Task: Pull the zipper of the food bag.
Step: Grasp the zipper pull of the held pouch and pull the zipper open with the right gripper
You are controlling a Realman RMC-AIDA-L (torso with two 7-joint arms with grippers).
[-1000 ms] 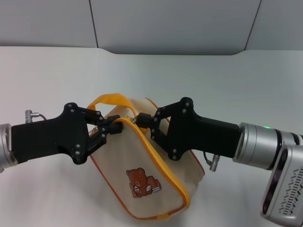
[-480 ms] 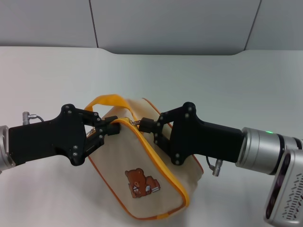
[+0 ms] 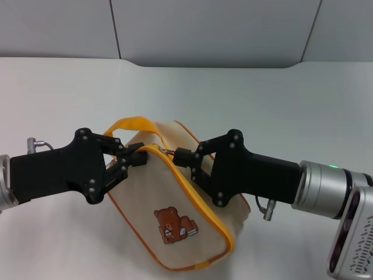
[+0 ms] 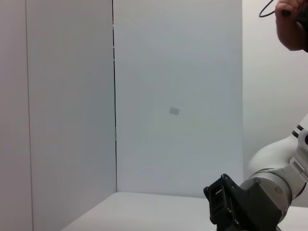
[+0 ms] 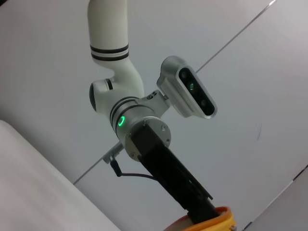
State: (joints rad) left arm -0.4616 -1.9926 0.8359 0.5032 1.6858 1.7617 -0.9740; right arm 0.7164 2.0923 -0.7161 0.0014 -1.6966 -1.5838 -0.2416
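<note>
The cream food bag [image 3: 180,204] with a brown bear patch [image 3: 172,224] lies on the white table in the head view. Its orange strap handle [image 3: 133,123] arches at the far left. The orange-yellow zipper [image 3: 195,198] runs along the top edge toward the near right corner. My left gripper [image 3: 137,156] is shut on the bag's far left corner by the zipper's end. My right gripper [image 3: 178,156] is shut on the small silver pull tab [image 3: 168,151], just right of the left gripper. An orange piece of the bag [image 5: 214,222] shows in the right wrist view.
The white table [image 3: 280,99] stretches all around the bag, with a grey wall behind it. The left wrist view shows the right arm's black gripper body [image 4: 226,209] against the wall. The right wrist view shows the left arm [image 5: 139,125] with a green light.
My right gripper has shifted a little to the right and nearer, while the pull tab has stayed in place on the zipper. The left gripper has kept its hold and barely moved.
</note>
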